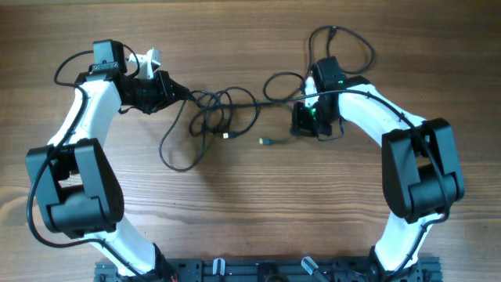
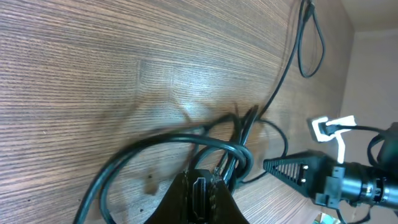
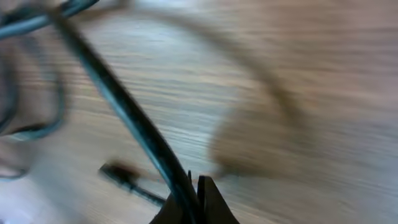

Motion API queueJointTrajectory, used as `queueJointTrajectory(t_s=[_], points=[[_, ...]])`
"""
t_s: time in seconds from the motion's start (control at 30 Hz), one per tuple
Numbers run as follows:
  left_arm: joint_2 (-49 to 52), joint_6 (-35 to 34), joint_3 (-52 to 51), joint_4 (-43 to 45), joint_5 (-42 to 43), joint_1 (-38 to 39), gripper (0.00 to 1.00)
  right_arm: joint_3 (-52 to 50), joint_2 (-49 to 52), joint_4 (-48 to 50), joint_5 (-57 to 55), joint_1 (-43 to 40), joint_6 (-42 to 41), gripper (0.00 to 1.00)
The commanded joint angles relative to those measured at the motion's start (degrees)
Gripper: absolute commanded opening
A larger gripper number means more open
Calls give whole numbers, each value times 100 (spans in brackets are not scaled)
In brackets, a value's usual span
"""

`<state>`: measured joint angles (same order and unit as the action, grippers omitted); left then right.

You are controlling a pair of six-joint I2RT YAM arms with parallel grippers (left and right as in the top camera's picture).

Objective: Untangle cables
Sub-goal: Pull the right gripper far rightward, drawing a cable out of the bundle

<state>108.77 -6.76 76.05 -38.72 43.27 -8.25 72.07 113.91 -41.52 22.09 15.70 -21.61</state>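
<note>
"Watching those two arms, which one has hold of what?"

"The left end effector (image 1: pixel 185 95) is clenched on the knot (image 2: pixel 239 155) in the cables (image 1: pixel 215 110), with several strands bunched right at its tips. The right end effector (image 1: pixel 302 119) is pinched shut on a single strand (image 3: pixel 134 118), which runs from its tips back toward that knot."

"And the slack?"

"Loose loops lie on the bench (image 1: pixel 250 211) between the two end effectors. The plug ends (image 1: pixel 264 142) rest just off the right one's tips, and another loop (image 1: pixel 344 39) trails behind it."

"So how should it pull?"

"Slowly, I'd say, and low over the bench. The left one should act as the anchor while the right draws its strand away. If the knot cinches tighter rather than opening, it should ease off and grip a different loop."
</note>
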Motion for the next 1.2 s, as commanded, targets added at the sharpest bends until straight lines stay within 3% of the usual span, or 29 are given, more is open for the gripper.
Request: queueJointTrajectory(t_s=[0.0,0.13,0.47,0.83,1.17], points=[[-22,-15,72,17,-98,-22,4,-35,9,-570,-1794,-350,-92,4],[-22,-15,72,17,-98,-22,4,-31,9,-1130,-2343,-745,-90,4],[-22,-13,72,17,-98,-22,4,496,-354,-2072,-2312,-1681,52,4],[-22,-15,72,17,-203,-22,4,1180,-2223,-2094,-2380,-1858,-470,4],[-22,-17,72,17,-203,-22,4,1224,-4354,-1156,-2385,-1858,-894,4]])
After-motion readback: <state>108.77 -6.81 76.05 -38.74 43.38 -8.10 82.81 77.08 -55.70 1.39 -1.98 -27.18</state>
